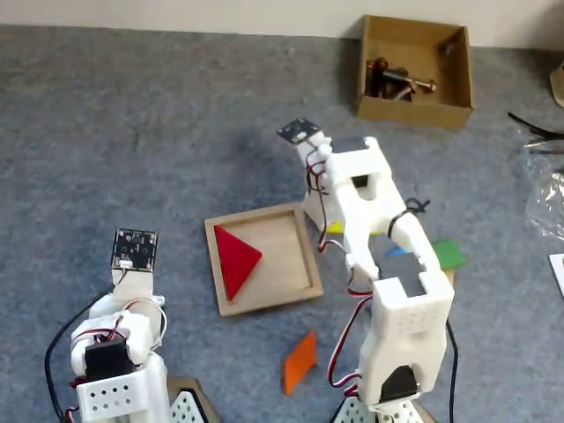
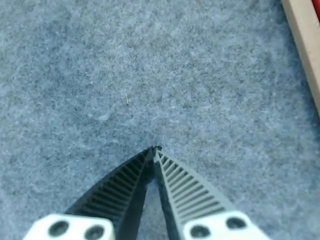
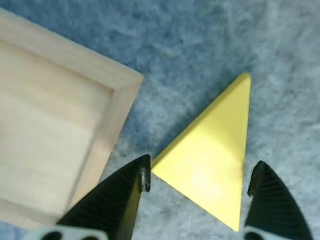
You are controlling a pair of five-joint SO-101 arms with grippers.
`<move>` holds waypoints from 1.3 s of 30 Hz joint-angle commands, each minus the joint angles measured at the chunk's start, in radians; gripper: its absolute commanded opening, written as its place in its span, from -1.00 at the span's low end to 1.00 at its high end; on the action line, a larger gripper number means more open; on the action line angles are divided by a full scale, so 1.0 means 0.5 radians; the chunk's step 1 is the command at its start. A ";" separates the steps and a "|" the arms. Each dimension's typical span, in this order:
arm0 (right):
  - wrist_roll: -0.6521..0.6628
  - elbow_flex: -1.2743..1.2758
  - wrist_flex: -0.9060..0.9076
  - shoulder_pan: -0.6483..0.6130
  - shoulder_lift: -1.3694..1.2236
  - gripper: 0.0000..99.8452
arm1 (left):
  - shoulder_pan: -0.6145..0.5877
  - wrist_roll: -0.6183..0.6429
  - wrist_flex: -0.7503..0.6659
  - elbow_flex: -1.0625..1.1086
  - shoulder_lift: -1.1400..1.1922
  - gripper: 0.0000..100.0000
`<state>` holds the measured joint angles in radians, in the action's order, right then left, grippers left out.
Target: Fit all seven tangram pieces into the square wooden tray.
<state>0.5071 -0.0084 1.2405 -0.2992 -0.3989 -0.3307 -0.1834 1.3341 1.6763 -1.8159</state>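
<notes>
The square wooden tray [image 1: 300,256] lies mid-table with a red triangle [image 1: 235,259] in its left half. On the carpet just right of the tray corner [image 3: 116,98] lies a yellow triangle [image 3: 212,160], and my right gripper [image 3: 200,174] is open with one finger on each side of it, not touching. A sliver of that yellow piece [image 1: 336,227] peeks out under the right arm. Green [image 1: 450,254] and blue [image 1: 398,251] pieces lie partly hidden under the same arm. An orange piece [image 1: 300,361] lies below the tray. My left gripper [image 2: 154,149] is shut over bare carpet left of the tray edge [image 2: 302,37].
A cardboard box [image 1: 414,97] holding small metal parts stands at the back right. Cables [image 1: 533,132] and a plastic bag [image 1: 548,203] sit at the right edge. Grey carpet covers the table, with open room to the left and behind the tray.
</notes>
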 commanded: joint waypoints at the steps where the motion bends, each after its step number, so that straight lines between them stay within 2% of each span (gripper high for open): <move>1: 0.018 -0.112 0.017 0.023 0.029 -0.39 | -0.029 0.006 0.006 0.038 -0.011 -0.99; 10: 0.018 -0.106 0.014 0.023 0.017 -0.39 | -0.029 0.006 0.006 0.038 -0.011 -0.99; 18: 0.015 -0.121 0.017 0.035 -0.229 -0.39 | -0.029 0.006 0.006 0.038 -0.011 -0.99; 30: 0.009 -0.112 0.035 0.038 -0.232 -0.40 | -0.029 0.006 0.006 0.038 -0.011 -0.99; 39: 0.009 -0.112 0.035 0.140 -0.229 -0.41 | -0.029 0.006 0.006 0.038 -0.011 -0.99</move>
<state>0.5056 -0.0407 1.2513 -0.2700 -0.5048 -0.3307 -0.1834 1.3341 1.6763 -1.8159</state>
